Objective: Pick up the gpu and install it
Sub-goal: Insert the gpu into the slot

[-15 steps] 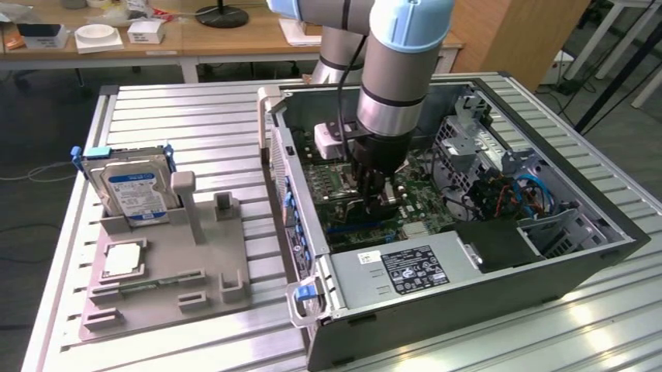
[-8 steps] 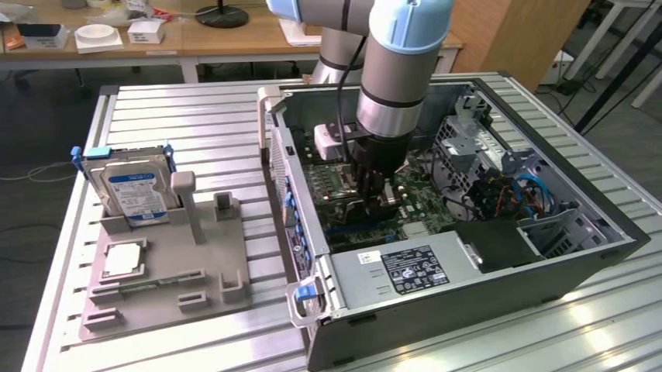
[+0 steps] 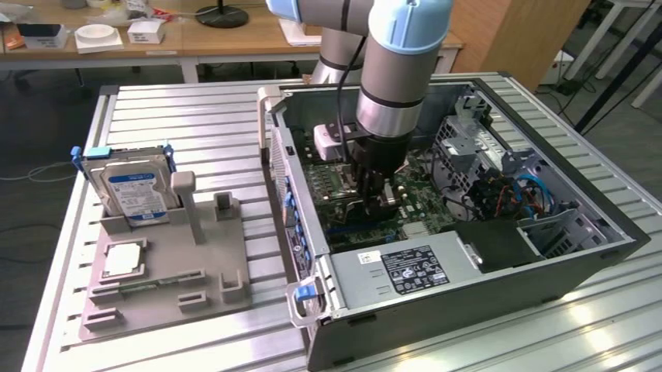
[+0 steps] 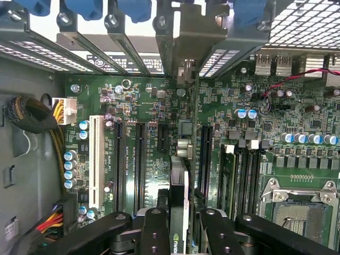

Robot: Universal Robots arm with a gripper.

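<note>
Gripper (image 4: pixel 183 229) is partly closed with its fingers (image 4: pixel 155 226) on either side of the gpu (image 4: pixel 179 186), so it has hold of the card. The card is on edge between the jaws, running straight out from them over the motherboard (image 4: pixel 143 101), and its metal bracket (image 4: pixel 184 66) reaches the rear slot openings under the blue clips (image 4: pixel 85 6). It sits between the two long black slots (image 4: pixel 141 159) and the next black slot (image 4: pixel 204 159), with the white slot (image 4: pixel 96 159) further off to one side and the CPU socket (image 4: pixel 297 212) to the other. The card hides its own connector, so I can't tell if the edge is fully seated or just above the slot. My read is that the pick is done and the card is in the case and lined up, but the install isn't confirmed and the card isn't released. In the exterior view the arm reaches down into the open PC case (image 3: pixel 579 267) behind the power supply (image 3: pixel 414 271). The grey holder (image 3: pixel 212 267) with the hard drive (image 3: pixel 129 194) is well apart on the exterior view's left.
</note>
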